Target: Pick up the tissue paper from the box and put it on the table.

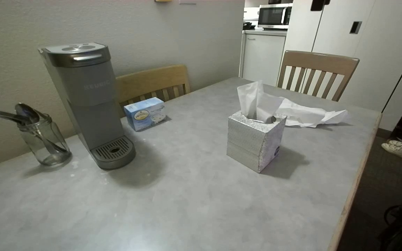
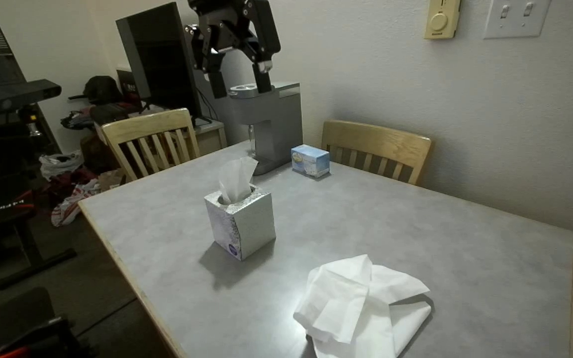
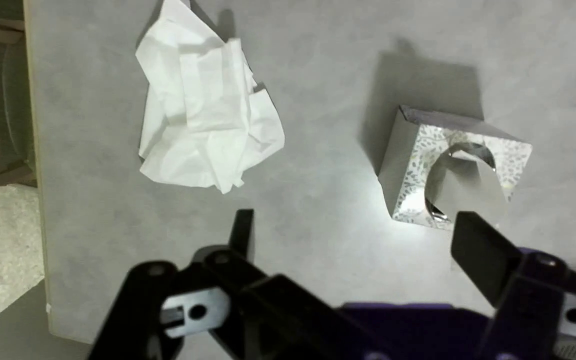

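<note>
A white tissue (image 1: 253, 99) stands up out of the opening of a silver patterned tissue box (image 1: 246, 141). The tissue (image 2: 237, 180) and box (image 2: 255, 226) also show in the other exterior view. A crumpled loose tissue (image 2: 366, 308) lies on the grey table (image 2: 440, 233). My gripper (image 2: 241, 85) is open and empty, high above the table. In the wrist view the gripper's fingers (image 3: 355, 225) are wide apart. The box (image 3: 410, 192) and its tissue (image 3: 468, 187) lie beyond the right finger, and the loose tissue (image 3: 208, 115) lies at the upper left.
A grey coffee maker (image 1: 94, 104) stands near the wall, beside a glass jar (image 1: 49, 146) of cutlery and a blue tea box (image 1: 145, 113). Wooden chairs (image 2: 376, 141) stand around the table. The table's front edge (image 1: 356, 184) runs well away from the tissue box.
</note>
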Motion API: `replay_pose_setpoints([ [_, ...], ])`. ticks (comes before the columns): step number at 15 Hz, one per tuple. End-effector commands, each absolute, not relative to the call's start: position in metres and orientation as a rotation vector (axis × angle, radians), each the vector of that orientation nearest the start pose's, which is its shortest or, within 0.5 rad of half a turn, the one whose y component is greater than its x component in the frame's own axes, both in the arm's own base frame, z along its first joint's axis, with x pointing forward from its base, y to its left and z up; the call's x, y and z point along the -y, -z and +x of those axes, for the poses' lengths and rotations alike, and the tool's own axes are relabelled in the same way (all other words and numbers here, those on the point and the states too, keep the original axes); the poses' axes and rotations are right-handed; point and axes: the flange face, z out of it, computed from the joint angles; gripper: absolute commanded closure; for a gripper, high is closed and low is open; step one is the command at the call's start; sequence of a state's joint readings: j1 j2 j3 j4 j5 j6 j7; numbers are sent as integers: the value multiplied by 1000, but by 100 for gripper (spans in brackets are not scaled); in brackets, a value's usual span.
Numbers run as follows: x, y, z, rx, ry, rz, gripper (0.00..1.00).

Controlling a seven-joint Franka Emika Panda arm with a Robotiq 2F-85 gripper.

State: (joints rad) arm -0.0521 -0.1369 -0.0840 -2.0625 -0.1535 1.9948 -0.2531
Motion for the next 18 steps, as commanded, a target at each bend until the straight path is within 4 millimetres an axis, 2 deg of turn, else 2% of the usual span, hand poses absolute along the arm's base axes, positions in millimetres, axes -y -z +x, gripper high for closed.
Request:
replay_pose_setpoints([
  [1,64,-490,547,255,133,-3234,0],
  [8,12,-454,577,149,143,-3160,0],
  [14,-30,-420,585,-8,114,-3122,0],
  [18,-44,-401,582,-210,82,-3146,0],
])
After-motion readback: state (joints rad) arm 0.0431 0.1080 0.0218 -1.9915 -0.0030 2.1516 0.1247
